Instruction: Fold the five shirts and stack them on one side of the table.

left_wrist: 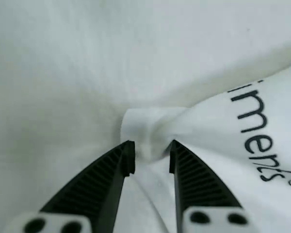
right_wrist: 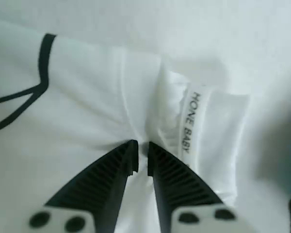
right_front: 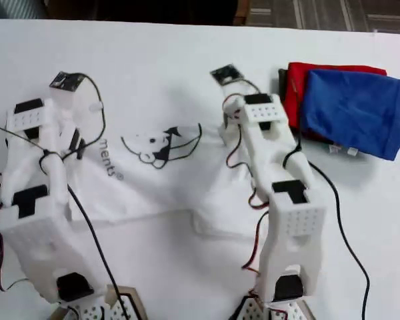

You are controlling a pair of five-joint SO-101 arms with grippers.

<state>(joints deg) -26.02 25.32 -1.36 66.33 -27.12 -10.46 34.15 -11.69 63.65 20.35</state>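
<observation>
A white shirt (right_front: pixel 160 180) with a black printed drawing lies spread on the white table between my two arms. At the shirt's left edge, my left gripper (left_wrist: pixel 150 156) is partly open around a bunched corner of the white shirt (left_wrist: pixel 223 136), beside its black lettering. At the shirt's right edge, my right gripper (right_wrist: pixel 141 158) is shut on a raised fold of the white shirt (right_wrist: pixel 87 97), next to a sewn label (right_wrist: pixel 189 121). In the high view the left gripper (right_front: pixel 83 143) and right gripper (right_front: pixel 228 125) sit low on the cloth.
A folded blue shirt (right_front: pixel 357 110) lies on a folded red shirt (right_front: pixel 297 87) at the back right of the table (right_front: pixel 153 53). A dark edge (right_front: pixel 282 80) shows beneath that stack. Black and red cables hang along both arms.
</observation>
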